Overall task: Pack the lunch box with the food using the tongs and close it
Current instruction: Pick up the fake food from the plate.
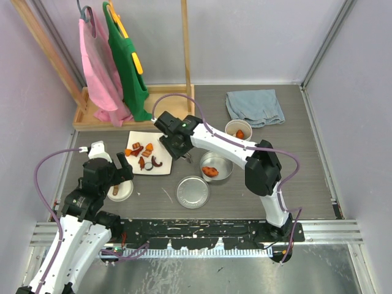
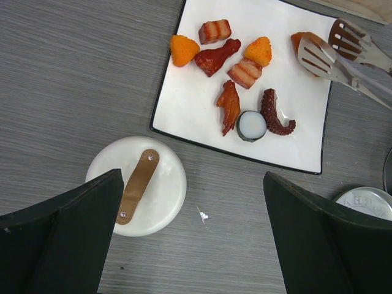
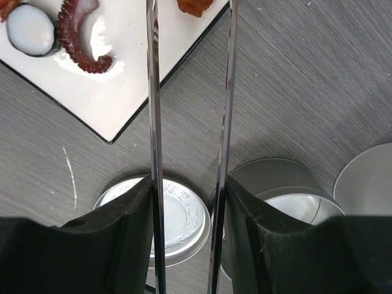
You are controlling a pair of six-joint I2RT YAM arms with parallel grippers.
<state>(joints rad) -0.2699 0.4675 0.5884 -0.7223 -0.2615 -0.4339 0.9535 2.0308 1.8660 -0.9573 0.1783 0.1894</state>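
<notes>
Clamping the long slim grey metal tongs (image 3: 153, 92), the right gripper (image 3: 188, 184) holds their slotted tips over the white square plate (image 2: 202, 104), by an orange piece (image 2: 297, 39); the left gripper (image 2: 193, 184) hangs, fingers spread wide, above the white round brown-handled lid (image 2: 162, 190).

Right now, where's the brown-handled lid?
Left wrist view, lower left: the white lid lies flat on the table, just off the plate's corner, beneath the open left gripper.

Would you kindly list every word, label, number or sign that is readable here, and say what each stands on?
Embossed lettering on the flat steel lid: present, but too faint and blurred to read in either wrist view.
Nothing else shows any text: not the white plate, the white lid, the tongs or the steel tin.
</notes>
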